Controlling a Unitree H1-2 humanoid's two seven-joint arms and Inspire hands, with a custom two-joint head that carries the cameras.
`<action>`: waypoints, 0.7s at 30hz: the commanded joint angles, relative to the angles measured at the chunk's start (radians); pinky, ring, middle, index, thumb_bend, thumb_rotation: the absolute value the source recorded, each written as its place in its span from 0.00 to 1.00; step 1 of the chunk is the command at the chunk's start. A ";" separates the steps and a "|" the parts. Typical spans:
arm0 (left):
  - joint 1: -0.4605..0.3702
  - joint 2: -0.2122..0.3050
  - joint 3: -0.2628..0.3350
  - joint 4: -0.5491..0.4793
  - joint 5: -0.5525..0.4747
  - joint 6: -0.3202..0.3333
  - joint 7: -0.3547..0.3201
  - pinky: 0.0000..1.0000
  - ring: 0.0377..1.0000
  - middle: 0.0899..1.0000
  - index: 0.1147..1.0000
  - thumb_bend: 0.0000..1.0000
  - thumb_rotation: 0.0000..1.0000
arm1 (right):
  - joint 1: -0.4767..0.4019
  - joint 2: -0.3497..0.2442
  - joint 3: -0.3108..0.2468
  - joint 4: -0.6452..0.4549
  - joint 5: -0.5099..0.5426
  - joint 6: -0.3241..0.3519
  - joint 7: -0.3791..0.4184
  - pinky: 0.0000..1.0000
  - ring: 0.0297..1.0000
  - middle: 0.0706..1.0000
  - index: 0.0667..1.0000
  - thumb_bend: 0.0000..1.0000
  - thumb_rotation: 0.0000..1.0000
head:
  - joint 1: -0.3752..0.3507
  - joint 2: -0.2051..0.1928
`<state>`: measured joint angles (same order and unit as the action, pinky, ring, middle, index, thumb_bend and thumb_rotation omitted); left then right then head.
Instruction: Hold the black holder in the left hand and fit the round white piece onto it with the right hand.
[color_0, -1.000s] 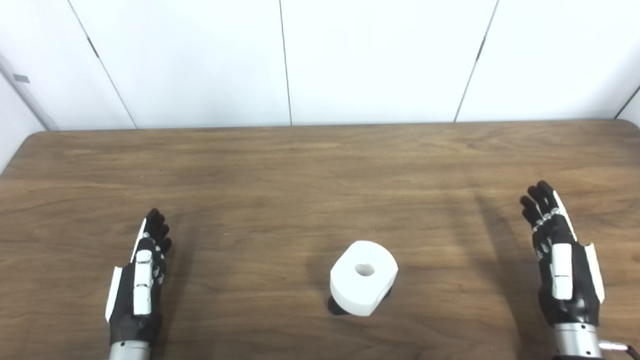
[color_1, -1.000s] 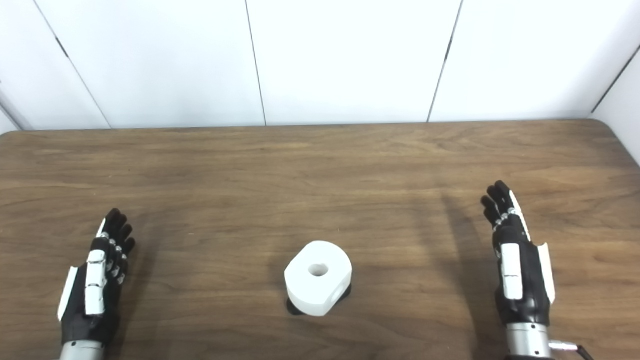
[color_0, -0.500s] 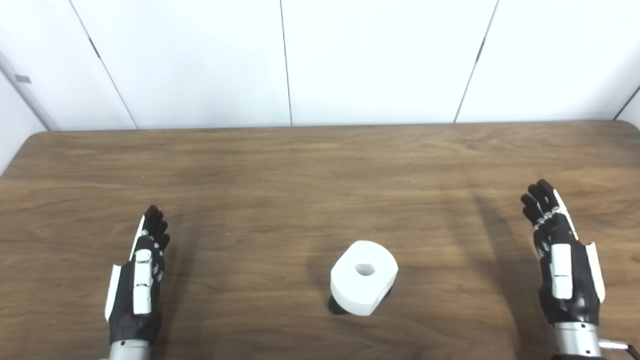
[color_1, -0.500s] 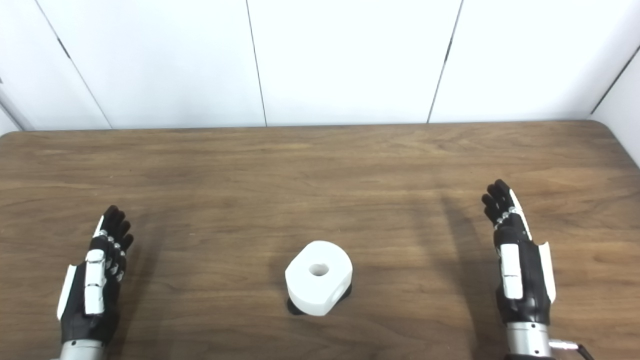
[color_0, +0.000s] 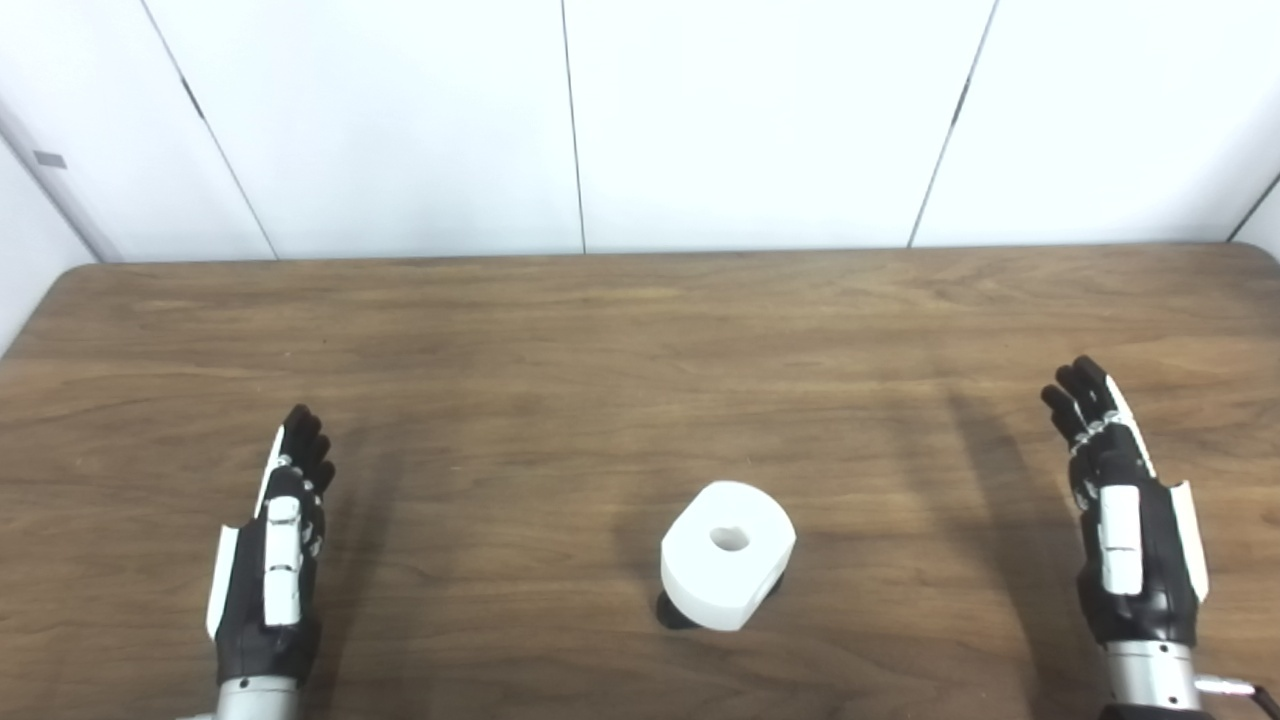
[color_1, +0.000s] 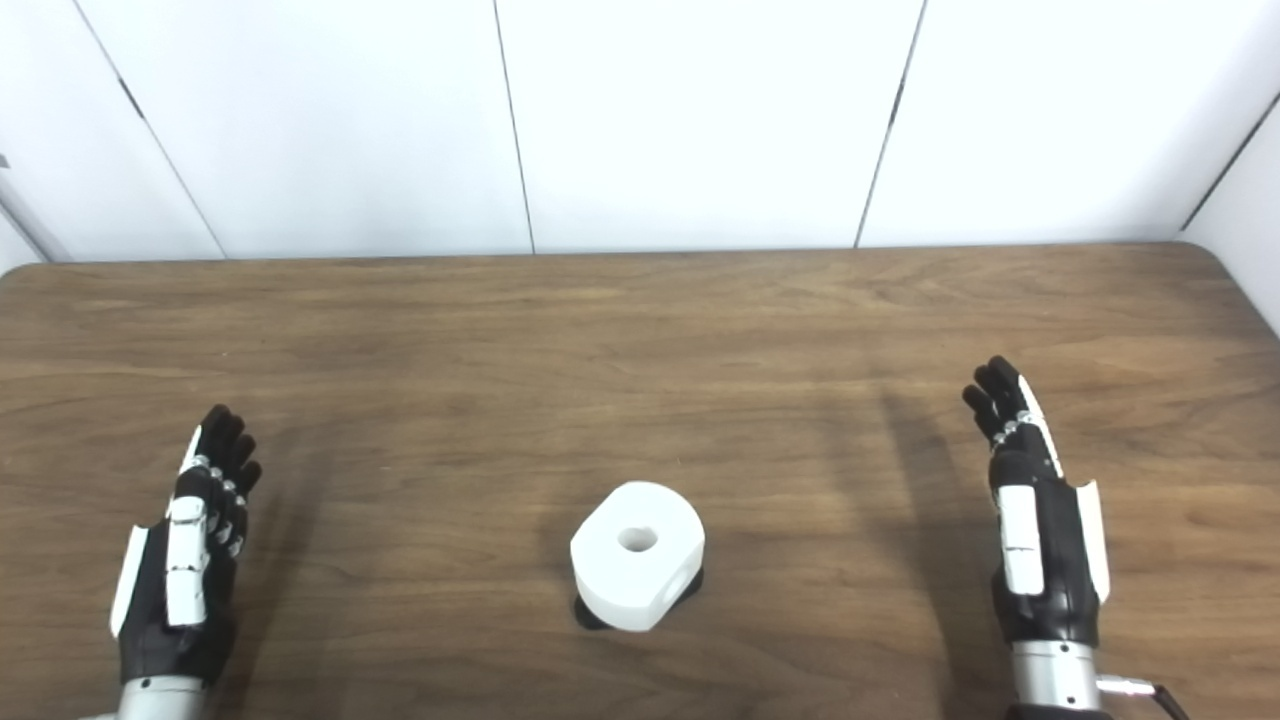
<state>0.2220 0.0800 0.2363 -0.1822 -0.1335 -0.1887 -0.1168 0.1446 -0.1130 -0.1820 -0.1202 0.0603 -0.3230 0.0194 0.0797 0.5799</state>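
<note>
Fingers (color_0: 300, 445) of the left hand (color_0: 270, 560) and the right hand (color_0: 1125, 530) are extended, close together, pointing away from the robot and holding nothing. Both hands stand edge-on near the desk (color_0: 640, 330) sides. Between them, well apart from each, the round white piece (color_0: 727, 553) sits on the black holder (color_0: 672, 615) near the front edge.

From my right eye I see my left hand (color_1: 182, 565) and my right hand (color_1: 1038, 530) held out flat and empty, fingers straight, well apart at either side of the wooden table (color_1: 640, 330), with the round white piece (color_1: 638, 553) between them covering most of the black holder (color_1: 590, 615).
</note>
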 joint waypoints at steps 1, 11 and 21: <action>0.030 0.011 -0.009 0.044 0.002 -0.047 0.003 1.00 1.00 1.00 1.00 0.43 1.00 | 0.042 0.033 0.014 0.112 0.010 -0.015 -0.008 0.96 0.91 0.92 0.91 0.48 0.99 | 0.005 -0.001; 0.028 0.001 -0.014 0.054 0.006 -0.060 0.011 1.00 1.00 1.00 1.00 0.41 1.00 | 0.034 0.024 0.009 0.148 -0.001 -0.045 -0.012 0.94 0.90 0.92 0.91 0.48 1.00 | 0.007 -0.019; 0.029 0.010 -0.013 0.058 -0.010 -0.058 0.002 1.00 1.00 1.00 1.00 0.42 1.00 | 0.039 0.033 0.009 0.146 0.009 -0.033 -0.020 0.94 0.90 0.91 0.90 0.47 1.00 | -0.014 -0.016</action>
<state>0.2176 0.0820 0.2314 -0.1736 -0.1351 -0.2135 -0.1166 0.1290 -0.1162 -0.1859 -0.0958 0.0614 -0.3504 0.0064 0.0660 0.5645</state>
